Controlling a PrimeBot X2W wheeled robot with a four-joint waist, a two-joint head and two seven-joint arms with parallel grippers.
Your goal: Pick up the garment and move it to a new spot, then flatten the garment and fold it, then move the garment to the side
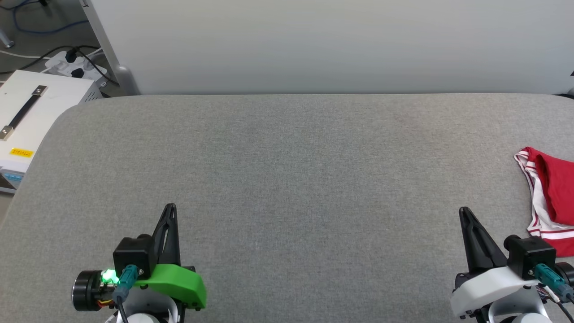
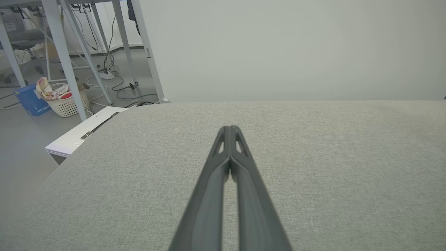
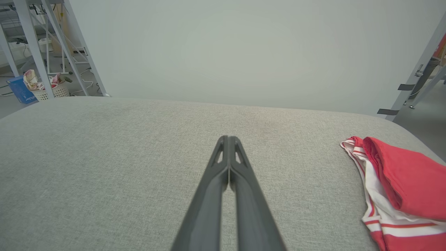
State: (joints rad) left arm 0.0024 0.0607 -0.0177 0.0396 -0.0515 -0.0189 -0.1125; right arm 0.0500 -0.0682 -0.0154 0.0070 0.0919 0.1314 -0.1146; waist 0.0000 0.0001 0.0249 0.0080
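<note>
I see coarse-woven matt grey cloth over the table [image 1: 287, 179], smooth soft red-and-white cloth in the jersey [image 1: 558, 188], and matt dark plastic on the 2 fingers each of the left gripper [image 1: 170, 207] and right gripper [image 1: 463, 210].

You have the padded table [image 1: 287, 179] spread across the near field, with an upright panel [image 1: 314, 45] standing right behind its far edge. The garment [image 1: 554, 197] lies on the table at your far right, running off the head view's edge. It is just ahead and to the right of the right gripper [image 1: 463, 210], apart from it. The left gripper [image 1: 170, 207] sits over the table's near left, well apart from the garment. Beside the table's left edge stands a low case [image 1: 27, 112]. Behind it, a power strip [image 1: 74, 65] lies on the floor, and farther off, a basket [image 2: 68, 101] sits among frame legs.
</note>
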